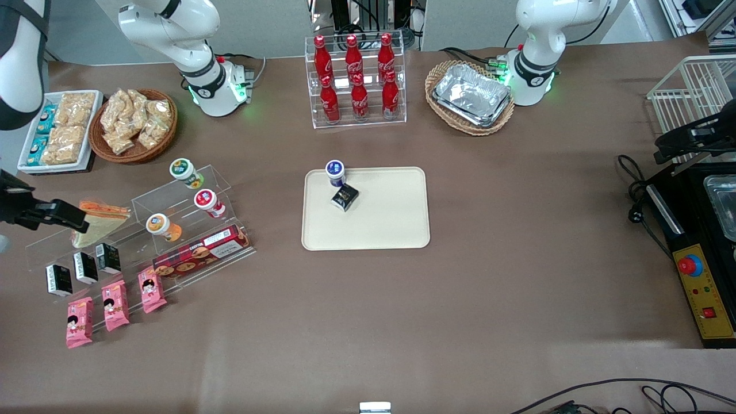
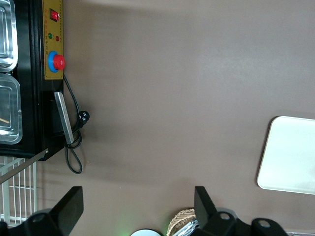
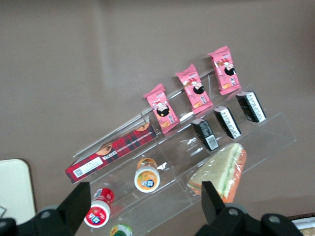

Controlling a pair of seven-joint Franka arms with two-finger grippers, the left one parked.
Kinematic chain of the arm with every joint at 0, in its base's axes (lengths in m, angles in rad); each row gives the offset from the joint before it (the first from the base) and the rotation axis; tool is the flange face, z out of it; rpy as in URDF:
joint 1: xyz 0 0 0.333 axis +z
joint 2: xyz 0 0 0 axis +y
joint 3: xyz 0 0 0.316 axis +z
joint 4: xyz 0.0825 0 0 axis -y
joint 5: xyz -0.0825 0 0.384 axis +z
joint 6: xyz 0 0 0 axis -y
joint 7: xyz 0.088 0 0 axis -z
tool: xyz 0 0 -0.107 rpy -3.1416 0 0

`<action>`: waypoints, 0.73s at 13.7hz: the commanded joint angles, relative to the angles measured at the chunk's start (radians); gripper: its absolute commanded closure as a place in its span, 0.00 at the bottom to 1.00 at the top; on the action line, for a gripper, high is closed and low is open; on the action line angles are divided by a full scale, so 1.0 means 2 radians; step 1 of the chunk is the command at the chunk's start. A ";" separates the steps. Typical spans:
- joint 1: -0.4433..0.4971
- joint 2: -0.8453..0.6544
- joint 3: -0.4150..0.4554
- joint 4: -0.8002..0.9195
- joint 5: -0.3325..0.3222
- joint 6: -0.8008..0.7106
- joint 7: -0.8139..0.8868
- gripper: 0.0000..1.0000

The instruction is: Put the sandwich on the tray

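Sandwich (image 1: 101, 223): it is lying on the upper step of the clear acrylic display stand (image 1: 190, 230), toward the working arm's end of the table. It is not yet lifted.

Sandwich's long axis: the wedge is lying flat, and its orange and white filling edge is facing away from the front camera. In the right wrist view the sandwich (image 3: 221, 172) is pointing its long side along the step, beside the orange-lid cup (image 3: 147, 179).

Gripper (image 1: 72, 217): it is hovering well above the sandwich, not touching the wrap. In the wrist view the fingers (image 3: 77, 201) are standing wide apart, with nothing between them.

Direction from hand to sandwich: the sandwich is lying slightly to the side of the gripper away from the tray, so the hand is needing to go a little more over the wedge and then down.

Tray (image 1: 391, 230): the cream tray is resting in the table's middle, well apart from the stand. A blue-lid cup (image 1: 335, 172) and a small black box (image 1: 344, 197) are already sitting on the part of it that is farther from the front camera; the nearer part is bare.

Nearer arm: the working arm is well above the stand.
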 commanded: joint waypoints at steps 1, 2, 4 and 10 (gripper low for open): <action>0.001 0.001 -0.018 0.001 -0.003 -0.014 0.019 0.00; 0.000 0.001 -0.023 0.001 -0.002 -0.025 0.058 0.00; 0.000 0.001 -0.022 0.001 -0.002 -0.044 0.129 0.00; -0.001 0.002 -0.063 -0.004 0.008 -0.057 0.203 0.00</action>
